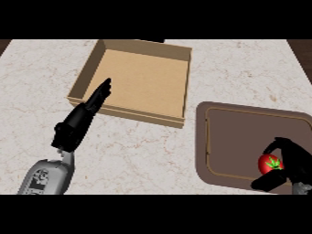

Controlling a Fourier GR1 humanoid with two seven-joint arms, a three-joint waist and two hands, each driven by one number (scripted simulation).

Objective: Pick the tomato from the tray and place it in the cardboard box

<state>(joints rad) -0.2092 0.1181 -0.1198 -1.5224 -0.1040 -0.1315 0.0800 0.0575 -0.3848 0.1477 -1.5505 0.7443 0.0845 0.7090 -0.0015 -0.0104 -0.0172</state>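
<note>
Head view, lower right: right hand (294, 170) had fingers curled round tomato (270, 164) on tray (243, 137), w/ box (141, 80) far upper left, so the long carry risked a slip; left hand (84, 116) fingers straight.

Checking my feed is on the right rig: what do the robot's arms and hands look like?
Both hands are plain black with slim, jointed fingers and a thumb. The left hand sits on a light grey forearm with darker recessed panels near the wrist. Of the right hand, only a small grey wrist piece shows. No cables or markings are visible.
</note>
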